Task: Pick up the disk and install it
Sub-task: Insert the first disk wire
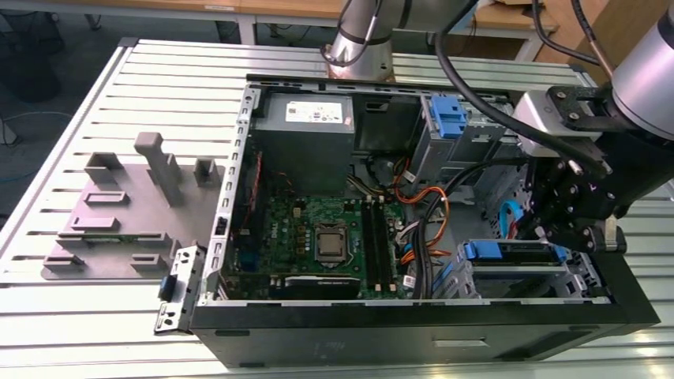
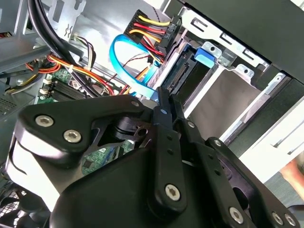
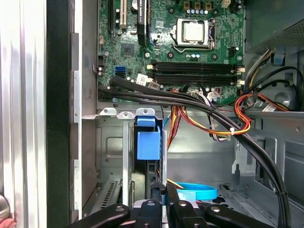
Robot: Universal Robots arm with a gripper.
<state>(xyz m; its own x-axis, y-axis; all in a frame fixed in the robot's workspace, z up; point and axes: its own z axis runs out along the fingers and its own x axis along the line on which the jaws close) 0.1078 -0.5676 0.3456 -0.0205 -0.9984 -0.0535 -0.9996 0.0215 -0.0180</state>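
The disk (image 1: 518, 251) stands on its edge in the drive cage at the case's front corner, on the exterior view's right, with a blue rail end (image 1: 482, 251) facing the motherboard. In the second wrist view the disk (image 2: 184, 71) shows its connector edge and a blue tab. In the first wrist view it stands edge-on behind its blue tab (image 3: 148, 142). My gripper (image 1: 560, 239) hangs just above the disk's cage. The black fingers are pressed together with nothing between them, and the tips (image 2: 166, 102) (image 3: 165, 191) point at the disk's connector end, a short way off it.
The open tower case (image 1: 421, 332) holds a motherboard (image 1: 316, 237), a grey power supply (image 1: 305, 118), a bare blue bracket (image 1: 447, 118) in the upper bay, black and orange cable bundles (image 3: 209, 111) and a blue data cable (image 2: 128, 61). A grey fixture plate (image 1: 116, 213) lies on the slatted table.
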